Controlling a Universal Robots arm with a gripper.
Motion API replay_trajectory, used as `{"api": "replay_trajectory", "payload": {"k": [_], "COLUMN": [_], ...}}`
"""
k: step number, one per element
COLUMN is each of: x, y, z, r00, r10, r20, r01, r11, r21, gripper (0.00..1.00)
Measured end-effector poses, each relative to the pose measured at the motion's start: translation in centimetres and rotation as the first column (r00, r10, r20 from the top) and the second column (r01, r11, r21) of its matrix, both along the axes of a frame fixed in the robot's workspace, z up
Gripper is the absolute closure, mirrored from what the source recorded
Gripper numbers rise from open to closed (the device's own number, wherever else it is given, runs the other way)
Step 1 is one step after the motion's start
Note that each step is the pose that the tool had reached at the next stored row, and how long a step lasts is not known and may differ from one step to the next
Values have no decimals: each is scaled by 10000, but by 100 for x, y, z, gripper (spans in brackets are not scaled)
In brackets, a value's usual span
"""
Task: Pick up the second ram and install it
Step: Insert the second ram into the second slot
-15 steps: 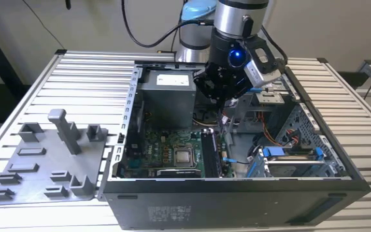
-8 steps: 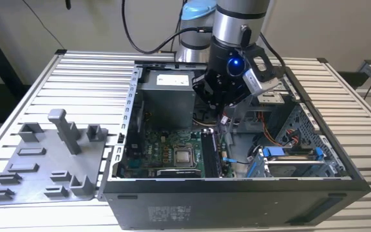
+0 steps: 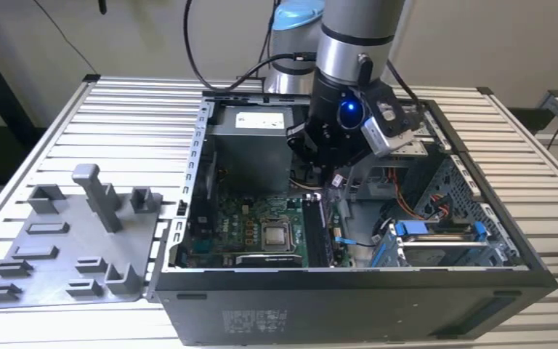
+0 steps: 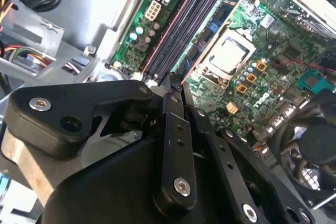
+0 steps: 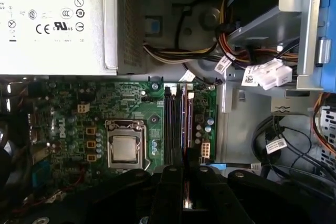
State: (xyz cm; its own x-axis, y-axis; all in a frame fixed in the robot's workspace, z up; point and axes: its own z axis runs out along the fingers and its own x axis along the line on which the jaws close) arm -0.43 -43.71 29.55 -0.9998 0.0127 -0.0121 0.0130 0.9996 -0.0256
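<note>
The hand (image 4: 176, 85), closed to a narrow gap on the second ram (image 4: 175, 83) held edge-on, hangs inside the open computer case (image 3: 357, 280) just above the memory slots (image 5: 177, 121), so the seating step seems underway, calling for careful alignment.

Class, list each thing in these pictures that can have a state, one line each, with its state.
Computer case: lying on its side, side panel off, inside exposed.
Gripper: inside the case above the memory slots, shut on a thin dark stick.
Ram: clamped edge-on between the fingers, above the slots.
Processor socket: chip bare, no cooler on it.
Holder tray: on the table beside the case.
</note>
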Motion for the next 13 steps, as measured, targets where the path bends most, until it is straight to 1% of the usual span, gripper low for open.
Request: {"api": "replay_trajectory", "payload": {"k": [1, 5, 12, 13], "x": [-1, -2, -2, -2], "y": [-2, -2, -2, -10], "z": [-18, -57, -72, -74], "r00": [10000, 10000, 10000, 10000], "r10": [5, 6, 6, 5], "r20": [0, 1, 0, -6], "r01": [-5, -6, -6, -5], "r11": [10000, 10000, 10000, 10000], "r21": [1, 2, 3, -3], "gripper": [86, 86, 86, 86]}}
